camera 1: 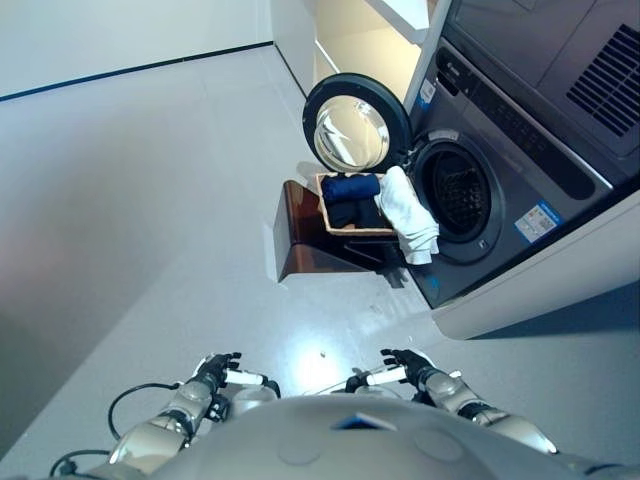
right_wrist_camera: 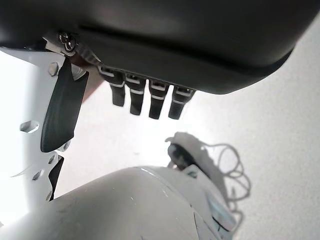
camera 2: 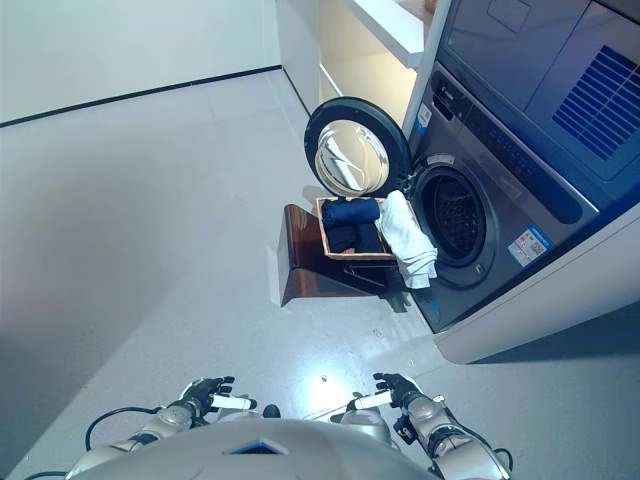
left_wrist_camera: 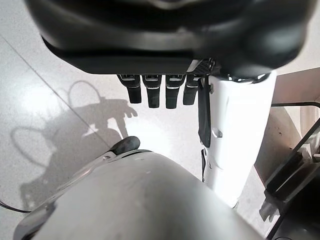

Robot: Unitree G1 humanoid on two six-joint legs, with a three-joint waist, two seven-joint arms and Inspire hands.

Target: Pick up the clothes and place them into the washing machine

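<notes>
1. Step in hand: approach, pre-pick. Nothing grasped yet; the robot stood well back from the washing machine (camera 1: 500, 190).
2. Left hand (camera 1: 215, 372) and right hand (camera 1: 410, 366) both hung low by the body over bare floor, well apart from the laundry. Wrist views showed each hand's fingers straight and relaxed, thumb out, holding nothing.
3. Clothes: dark blue folded items (camera 1: 350, 187) lay in a basket (camera 1: 358, 231) atop a brown stand (camera 1: 305, 240), just beside the machine's front. A white cloth (camera 1: 410, 215) draped over the basket's edge nearest the drum opening (camera 1: 458, 198).
4. Machine door (camera 1: 355, 125) was swung wide open, so loading path looked clear.
5. Next move, judged: close the gap to the basket, bring one hand down on the white cloth or top blue item, curl fingers into the fabric, lift, carry across to the drum. Short transfer, since basket and opening sat adjacent.
6. Labels: a blue-white sticker (camera 1: 541, 220) on the machine's front and small marks on the control panel (camera 1: 520, 130); text too small to read.
</notes>
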